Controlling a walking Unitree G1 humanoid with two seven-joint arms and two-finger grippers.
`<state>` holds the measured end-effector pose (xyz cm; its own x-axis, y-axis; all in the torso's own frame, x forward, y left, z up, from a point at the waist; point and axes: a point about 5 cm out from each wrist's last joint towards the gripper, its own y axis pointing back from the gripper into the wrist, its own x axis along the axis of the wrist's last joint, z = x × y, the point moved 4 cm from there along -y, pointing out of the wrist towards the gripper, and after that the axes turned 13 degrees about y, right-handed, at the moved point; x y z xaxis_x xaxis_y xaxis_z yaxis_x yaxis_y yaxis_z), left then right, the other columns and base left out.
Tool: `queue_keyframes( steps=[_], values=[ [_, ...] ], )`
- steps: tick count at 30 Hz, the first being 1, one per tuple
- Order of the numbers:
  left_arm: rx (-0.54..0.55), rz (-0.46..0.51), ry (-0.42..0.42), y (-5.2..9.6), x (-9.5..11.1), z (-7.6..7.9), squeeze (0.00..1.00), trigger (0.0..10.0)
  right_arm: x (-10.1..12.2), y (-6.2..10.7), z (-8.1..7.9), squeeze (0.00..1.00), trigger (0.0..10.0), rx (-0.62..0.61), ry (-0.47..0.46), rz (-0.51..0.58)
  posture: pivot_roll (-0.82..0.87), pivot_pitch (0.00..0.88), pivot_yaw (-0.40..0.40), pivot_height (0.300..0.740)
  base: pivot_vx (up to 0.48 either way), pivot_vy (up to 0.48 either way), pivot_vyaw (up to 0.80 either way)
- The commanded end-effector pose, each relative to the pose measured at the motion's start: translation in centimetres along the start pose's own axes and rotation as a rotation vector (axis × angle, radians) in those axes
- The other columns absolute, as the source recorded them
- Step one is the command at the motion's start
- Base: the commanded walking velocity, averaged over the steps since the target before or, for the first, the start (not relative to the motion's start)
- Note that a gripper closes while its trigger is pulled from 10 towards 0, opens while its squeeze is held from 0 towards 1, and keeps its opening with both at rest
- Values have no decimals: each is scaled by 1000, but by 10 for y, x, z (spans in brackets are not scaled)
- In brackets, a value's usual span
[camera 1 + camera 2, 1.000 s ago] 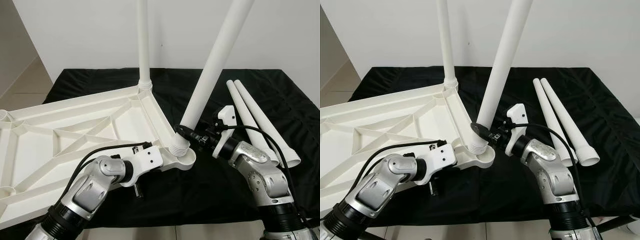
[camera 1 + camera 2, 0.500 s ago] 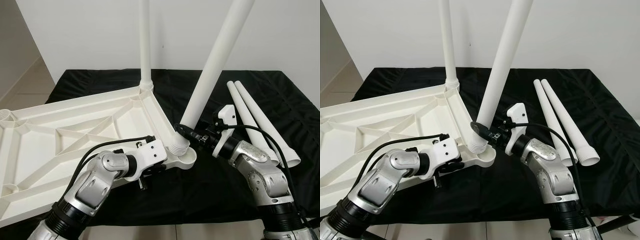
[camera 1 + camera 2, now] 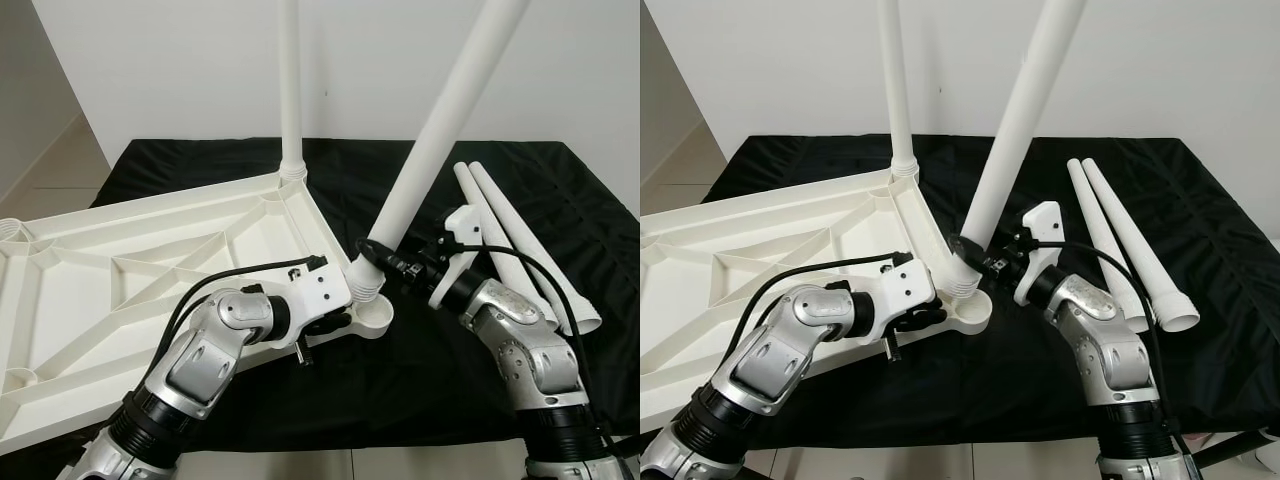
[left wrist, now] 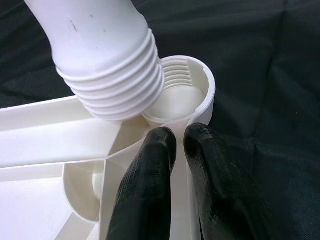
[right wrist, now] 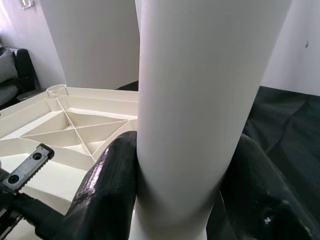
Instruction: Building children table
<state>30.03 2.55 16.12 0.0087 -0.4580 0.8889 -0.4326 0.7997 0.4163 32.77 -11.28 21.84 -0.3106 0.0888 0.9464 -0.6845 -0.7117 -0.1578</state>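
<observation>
The upturned tabletop is lying on the cloth-covered surface, reaching off its left side. One leg is standing upright in the far corner socket. A second leg is leaning right, its threaded end sitting beside the near corner socket. Two spare legs are lying side by side to the right.

Bright even indoor light, soft shadows, sharp head views, wrist close-ups perhaps slightly soft
</observation>
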Motion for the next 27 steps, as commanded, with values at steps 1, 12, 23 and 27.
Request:
queue_keyframes(
  steps=[1,12,23,27],
  values=[
    [85,3,17,1,-2,-11,0,10000,8,-2,1,0,10000,0,16,33,-113,75,42,740,0,0,0],
    [82,3,20,2,-3,-9,0,10000,11,-1,3,0,10000,-21,11,45,-115,82,46,740,0,0,0],
    [346,296,180,19,34,-59,0,10000,14,4,23,0,10000,-212,-13,95,-112,76,44,740,0,0,0],
    [386,388,241,25,43,-66,0,10000,12,4,25,0,10000,-248,-16,98,-109,62,43,740,0,0,0]
  ],
)
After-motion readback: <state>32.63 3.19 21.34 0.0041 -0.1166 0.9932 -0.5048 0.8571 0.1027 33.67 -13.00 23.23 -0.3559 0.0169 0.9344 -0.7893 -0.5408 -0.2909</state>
